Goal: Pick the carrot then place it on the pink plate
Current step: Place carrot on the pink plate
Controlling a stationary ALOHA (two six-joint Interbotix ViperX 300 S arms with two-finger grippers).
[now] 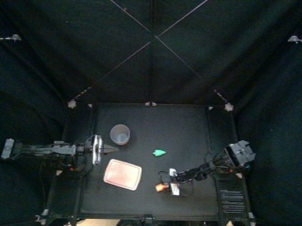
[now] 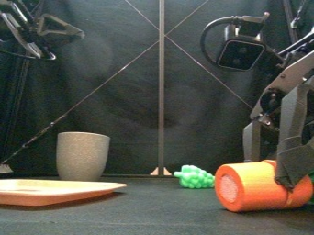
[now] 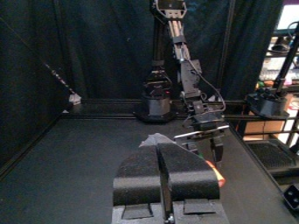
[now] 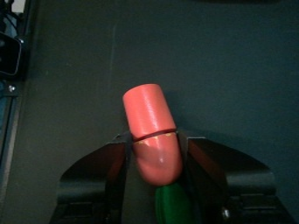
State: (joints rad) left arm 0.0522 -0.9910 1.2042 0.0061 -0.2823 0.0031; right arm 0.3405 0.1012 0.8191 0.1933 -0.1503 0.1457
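Two jaws of your right gripper [image 4: 155, 150] squeezed the carrot [image 4: 146, 109], which lay near the tabletop's front edge, its long side pointing straight out from them. The plate [image 1: 122, 173] sat just beside it, toward the left edge.

The left gripper [image 3: 163, 147] rises in the foreground with its two jaws pressed together, only a thin seam between them, above the bare black desk [image 3: 82, 162]. Across the desk the right arm [image 3: 184, 66] reaches down from its base, and the right gripper [image 3: 207, 138] hangs low just beyond the near jaws. A small patch of orange carrot [image 3: 216, 172] shows below it, mostly hidden behind the left gripper.
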